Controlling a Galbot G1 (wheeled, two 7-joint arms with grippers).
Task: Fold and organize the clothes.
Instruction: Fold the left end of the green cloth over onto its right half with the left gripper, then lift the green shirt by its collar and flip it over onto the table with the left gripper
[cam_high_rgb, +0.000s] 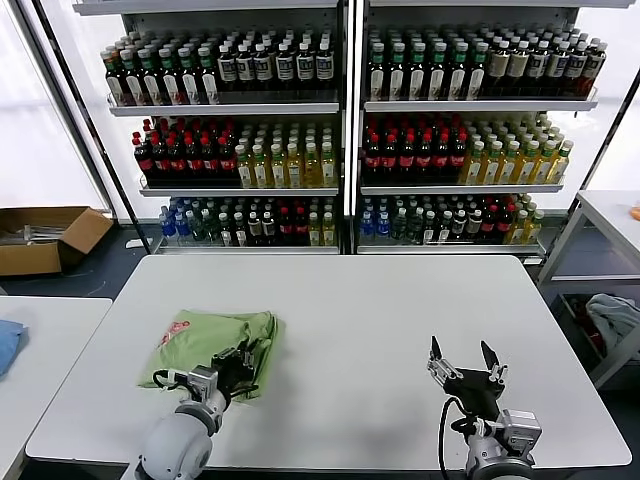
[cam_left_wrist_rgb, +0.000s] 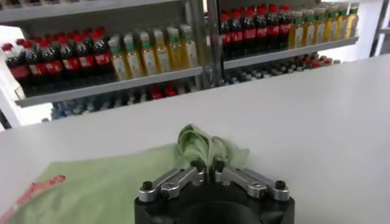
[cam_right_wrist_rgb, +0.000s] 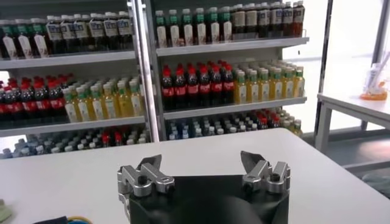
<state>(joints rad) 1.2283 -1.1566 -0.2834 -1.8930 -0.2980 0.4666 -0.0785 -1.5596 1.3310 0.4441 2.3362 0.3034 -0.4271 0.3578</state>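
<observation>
A light green shirt lies partly folded on the white table, left of centre, its red-and-white print facing up at its left end. My left gripper is shut on the shirt's near right edge. In the left wrist view the fingers pinch a bunched fold of the green shirt. My right gripper is open and empty above the table's front right part, well apart from the shirt. It also shows open in the right wrist view.
Shelves of bottles stand behind the table. A second table with a blue cloth is at the left. A cardboard box lies on the floor far left. A side rack with a grey-white bundle is at the right.
</observation>
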